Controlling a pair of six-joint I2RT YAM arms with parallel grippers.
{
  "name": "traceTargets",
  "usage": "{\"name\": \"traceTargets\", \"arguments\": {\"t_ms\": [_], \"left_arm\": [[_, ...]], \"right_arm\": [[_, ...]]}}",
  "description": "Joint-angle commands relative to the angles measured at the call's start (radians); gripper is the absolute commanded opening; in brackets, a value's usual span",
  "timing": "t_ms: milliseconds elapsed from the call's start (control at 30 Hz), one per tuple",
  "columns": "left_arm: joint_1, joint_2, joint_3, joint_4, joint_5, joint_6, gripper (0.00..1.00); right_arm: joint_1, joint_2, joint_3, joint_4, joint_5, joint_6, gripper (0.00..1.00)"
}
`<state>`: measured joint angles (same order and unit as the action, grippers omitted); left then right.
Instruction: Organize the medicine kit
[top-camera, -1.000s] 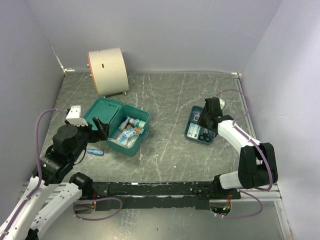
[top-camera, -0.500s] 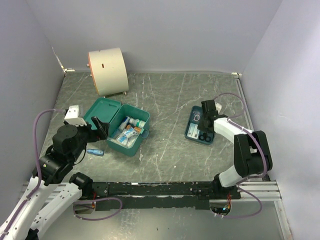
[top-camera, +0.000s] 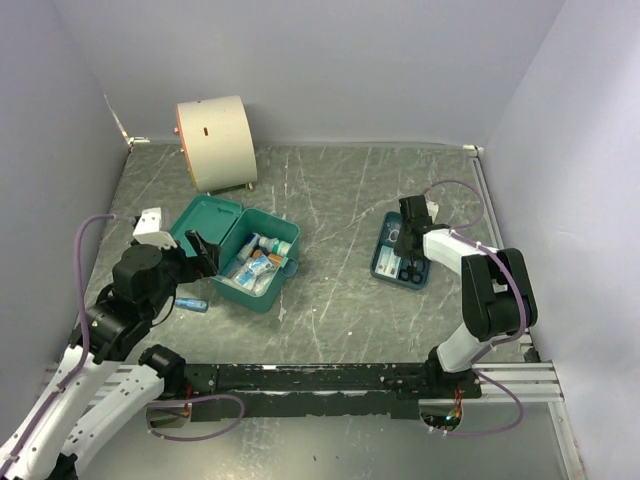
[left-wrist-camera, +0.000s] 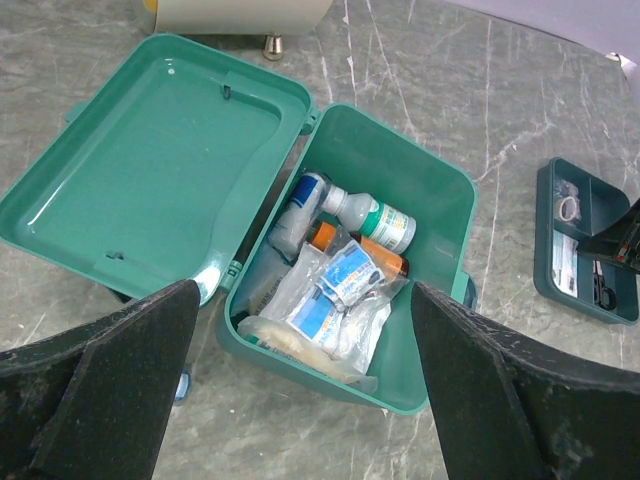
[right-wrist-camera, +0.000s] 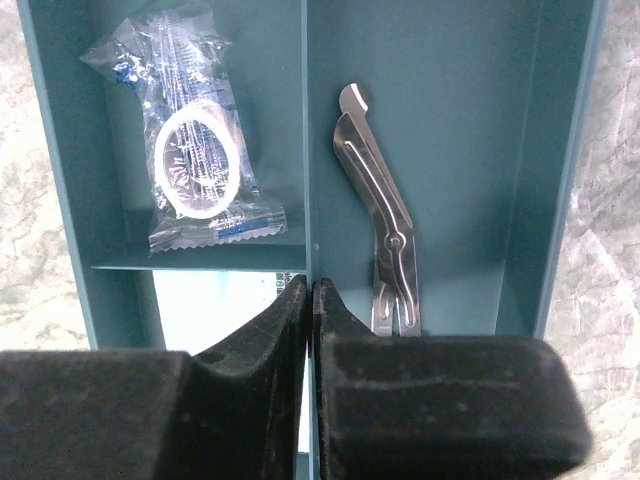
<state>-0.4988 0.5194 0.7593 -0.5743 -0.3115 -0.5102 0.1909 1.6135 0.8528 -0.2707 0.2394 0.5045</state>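
The right hand (right-wrist-camera: 310, 300) was closed, its fingers pinching the centre divider of a shallow teal tray (right-wrist-camera: 570, 150). A metal tool (right-wrist-camera: 385, 240) was seen in the compartment on one side of the divider, a clear packet (right-wrist-camera: 200, 150) holding a white ring on the other. The left hand (left-wrist-camera: 302, 300) was held wide open above the near-left side of the medicine kit (top-camera: 262, 262), gripping nothing.

The kit was set on the left half of the tabletop (top-camera: 340, 200), well apart from the tray on the right. It stood open, the lid (left-wrist-camera: 150, 180) laid back flat on its left. Bottles, among them a white one with a green label (left-wrist-camera: 375, 218), and clear packets (left-wrist-camera: 330, 300) were piled inside. Its long axis ran near to far, slanted rightward at the far end, and its front was turned to the right, toward the tray.

A small blue item (top-camera: 190, 303) lay just near of the lid. The tabletop was dark grey stone, veined white and enclosed by pale lavender walls. A cream drum (top-camera: 215, 140) was placed on its side at the far left.
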Motion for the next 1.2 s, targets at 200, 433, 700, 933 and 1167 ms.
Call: {"name": "traceTargets", "arguments": {"t_ms": [200, 433, 700, 933, 1167], "left_arm": [[0.007, 0.071, 0.022, 0.006, 0.02, -0.039, 0.98], [0.007, 0.277, 0.112, -0.044, 0.07, 0.109, 0.97], [0.046, 0.567, 0.218, -0.011, 0.144, 0.218, 0.93], [0.118, 0.68, 0.216, 0.035, 0.204, 0.205, 0.9], [0.134, 0.737, 0.25, -0.019, 0.323, 0.229, 0.8]], "right_arm": [[-0.002, -0.04, -0.01, 0.008, 0.041, -0.019, 0.0], [-0.002, -0.138, -0.043, -0.028, 0.045, -0.035, 0.0], [-0.001, -0.173, -0.064, -0.032, 0.017, -0.031, 0.0], [-0.001, -0.193, -0.071, -0.032, 0.003, -0.032, 0.0], [-0.002, -0.206, -0.077, -0.033, -0.003, -0.028, 0.0]]}}
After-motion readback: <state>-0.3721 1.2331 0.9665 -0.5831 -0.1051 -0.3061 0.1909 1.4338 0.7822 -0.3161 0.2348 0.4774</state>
